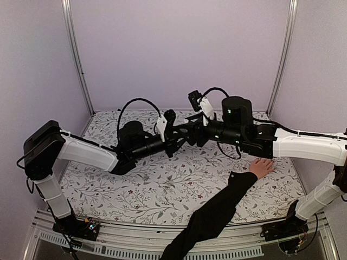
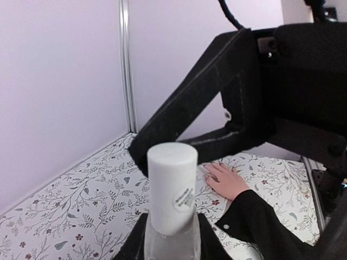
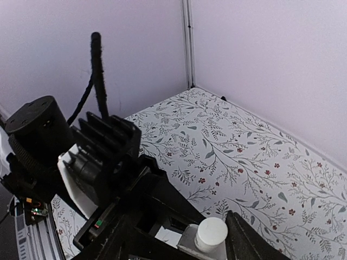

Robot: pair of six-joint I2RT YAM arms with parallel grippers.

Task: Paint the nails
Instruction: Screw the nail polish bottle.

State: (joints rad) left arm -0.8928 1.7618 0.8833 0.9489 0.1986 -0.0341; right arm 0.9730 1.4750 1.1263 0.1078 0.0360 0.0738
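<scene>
My left gripper [image 1: 180,136] is shut on a small pale translucent bottle [image 2: 171,241] with a white cap [image 2: 172,187], held up over the middle of the table. My right gripper [image 1: 191,131] meets it from the right, its jaws open on either side of the cap [image 3: 211,233]. One black finger [image 2: 184,103] of the right gripper rises behind the cap. A light-skinned hand [image 1: 262,167] in a long black sleeve [image 1: 217,208] lies flat on the table at the right. Its fingertips [image 2: 207,168] rest on the cloth, with the nails too small to make out.
The table has a floral cloth [image 1: 162,184]. Lilac walls with metal posts [image 1: 78,59] close in the back and sides. The white right forearm [image 1: 309,146] passes over the hand. Black cables loop above both wrists.
</scene>
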